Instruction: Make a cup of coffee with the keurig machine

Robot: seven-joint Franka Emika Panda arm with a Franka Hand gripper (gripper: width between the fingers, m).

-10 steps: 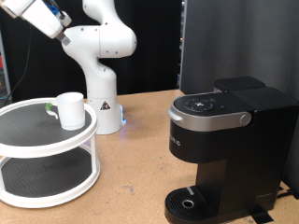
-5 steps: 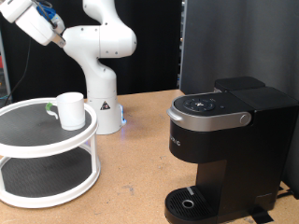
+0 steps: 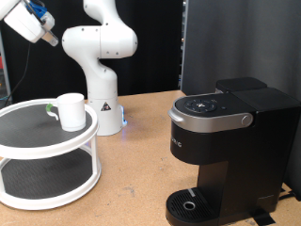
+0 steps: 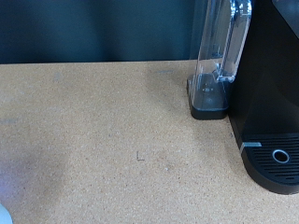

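Note:
The white cup (image 3: 70,109) stands upright on the top tier of a white two-tier round stand (image 3: 38,141) at the exterior view's left. The black keurig machine (image 3: 226,151) stands at the exterior view's right with its lid shut and its round drip base (image 3: 193,204) bare. The wrist view shows the machine's side with its clear water tank (image 4: 220,56) and part of the drip base (image 4: 277,161). The white arm (image 3: 33,21) reaches up to the exterior view's top left corner, well above the cup. The gripper's fingers show in the exterior view but not in the wrist view.
The arm's white base (image 3: 105,104) stands behind the stand on the brown table (image 3: 141,169). A dark panel (image 3: 235,42) rises behind the machine. A sliver of something white (image 4: 4,217) sits at a corner of the wrist view.
The arm's end has swung further towards the exterior view's top left, away from the cup. The cup and machine have not moved.

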